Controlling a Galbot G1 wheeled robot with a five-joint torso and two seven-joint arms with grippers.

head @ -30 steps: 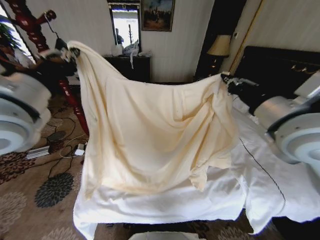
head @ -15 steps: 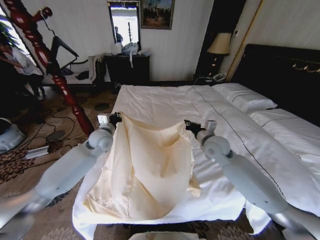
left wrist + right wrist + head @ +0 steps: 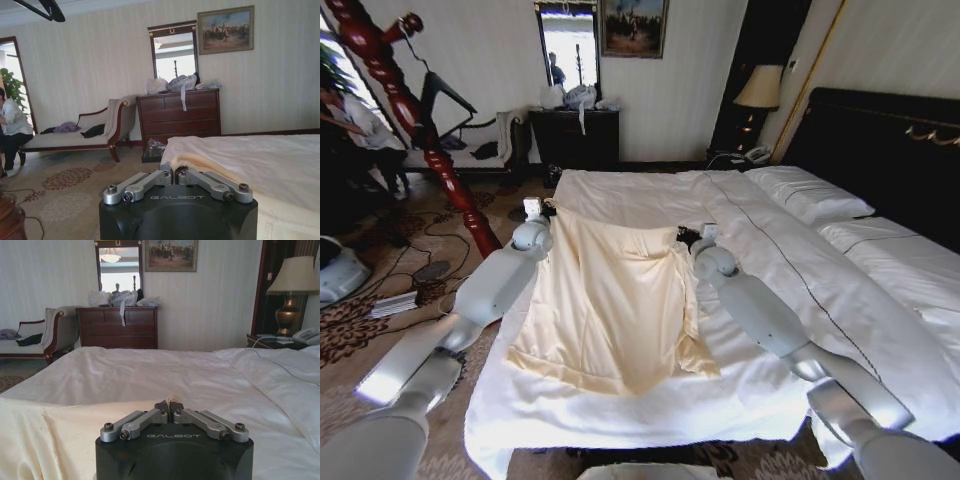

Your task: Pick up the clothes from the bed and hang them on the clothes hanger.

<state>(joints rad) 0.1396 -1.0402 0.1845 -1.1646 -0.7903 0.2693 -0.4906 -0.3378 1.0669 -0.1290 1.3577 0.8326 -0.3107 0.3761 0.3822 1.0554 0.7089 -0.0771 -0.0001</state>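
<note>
Stand [image 3: 395, 95] beside bed [image 3: 650, 195]

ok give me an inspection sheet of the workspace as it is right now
Surface: bed with white duvet, dark stitched line, white pillows, black headboard.
Job's things: clothes held up by the top edge, lower part on the bed; clothes hanger hangs on the reddish wooden stand, bare.
Clutter: bags on the dresser; dark items on the chaise.
Grippers: left gripper shut on the clothes' left top corner; right gripper shut on the right top corner, both low at the bed.
Cables: loose cords on the carpet by the stand's foot.
Surroundings: mirror, painting, lamp and phone on the nightstand; a person seated far left.
</note>
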